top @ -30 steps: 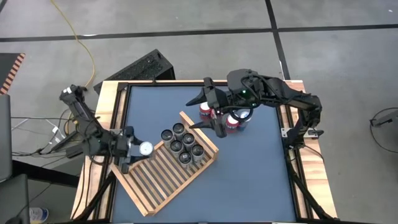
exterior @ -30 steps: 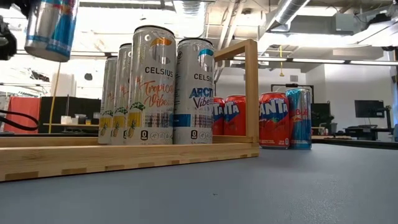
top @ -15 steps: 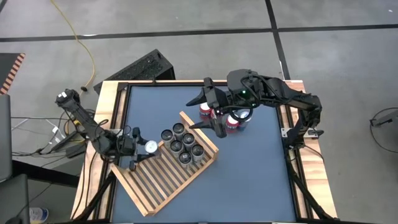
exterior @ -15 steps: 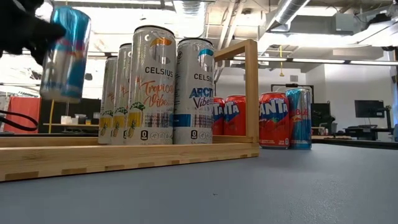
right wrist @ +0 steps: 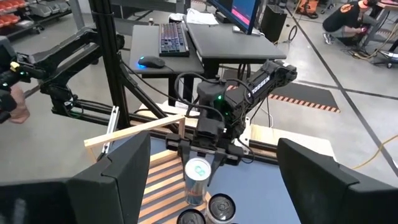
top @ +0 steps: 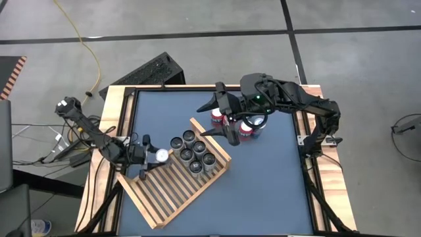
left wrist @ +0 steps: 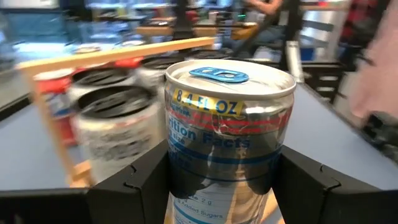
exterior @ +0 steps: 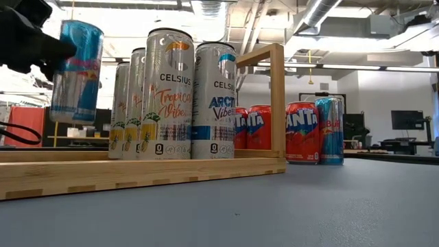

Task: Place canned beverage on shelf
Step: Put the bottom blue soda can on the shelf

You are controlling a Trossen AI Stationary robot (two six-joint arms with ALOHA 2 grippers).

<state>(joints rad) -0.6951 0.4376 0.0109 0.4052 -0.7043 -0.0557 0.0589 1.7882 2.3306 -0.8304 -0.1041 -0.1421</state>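
Blue-silver can (exterior: 77,71) clamped upright in left gripper (top: 146,156) above the shelf (top: 172,193) slats, beside standing cans (top: 193,153) (next row slot?); right gripper (top: 229,120) waits, jaws apart.

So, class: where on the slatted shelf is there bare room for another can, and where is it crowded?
Bare slats fill the shelf from the can cluster to its near-left end. The cluster's end is crowded. The left hand holds a can beside it.

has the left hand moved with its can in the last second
Yes. In the high view the left hand has carried its can right over the shelf, closer to the standing cans. In the low view the can has also come lower.
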